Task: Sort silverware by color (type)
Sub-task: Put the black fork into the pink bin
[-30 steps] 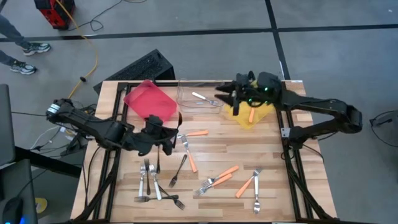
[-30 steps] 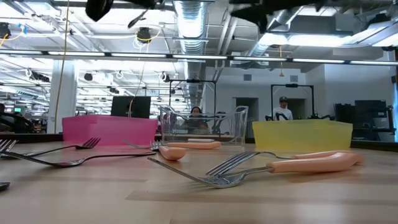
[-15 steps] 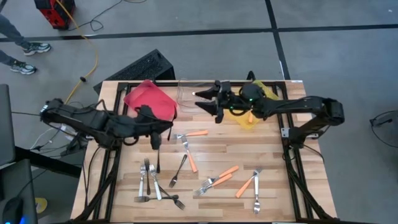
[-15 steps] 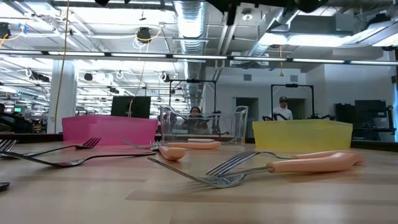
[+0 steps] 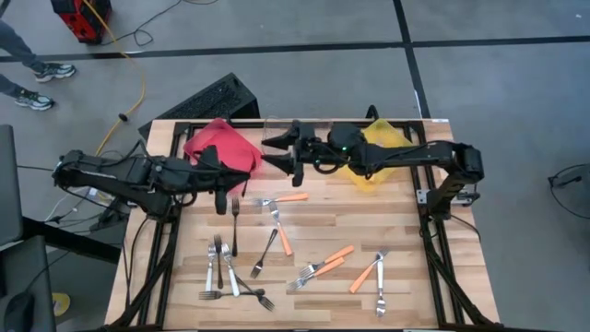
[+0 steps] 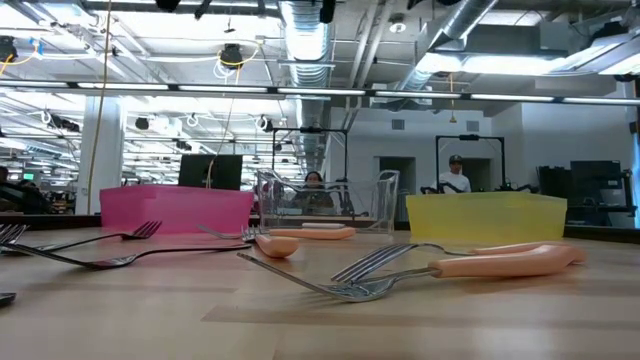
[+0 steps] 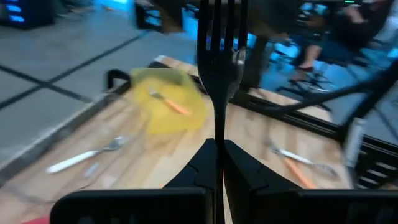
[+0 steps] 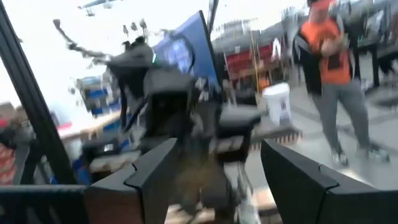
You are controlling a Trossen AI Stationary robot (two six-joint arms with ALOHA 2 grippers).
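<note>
On the wooden worktop (image 5: 313, 226), the clear bin (image 5: 277, 148) at the far edge serves as landmark; nearest the low camera, well on the near side of that bin, an orange-handled fork (image 6: 470, 265) lies across another; in the high view these belong to a scatter of orange-handled forks (image 5: 334, 258) toward the near right; a cluster of silver and dark forks (image 5: 226, 272) lies toward the near left; midway back to the bin, a dark fork (image 5: 265, 251) lies tilted beside another orange-handled fork (image 5: 281, 231), and one more orange-handled fork (image 5: 286, 197) lies just in front of the bin.

The left gripper (image 5: 221, 198) hangs over the worktop, in front of the red bin (image 5: 221, 148) that stands just left of the clear bin; its jaws are pressed tight on the handle of a black fork (image 7: 219, 56), which in the left wrist view stands straight up from between the fingers (image 7: 202, 165), tines uppermost.

The right gripper (image 5: 277, 154) reaches in from the right, right over the clear bin; its jaws stand wide apart with nothing between them, as the right wrist view shows, its fingers (image 8: 155, 171) splayed.

The yellow bin (image 5: 378, 157) sits just right of the clear bin, with an orange-handled fork (image 7: 171, 102) lying inside it; beyond the worktop, a person (image 8: 329, 74) in an orange top stands in the room.
</note>
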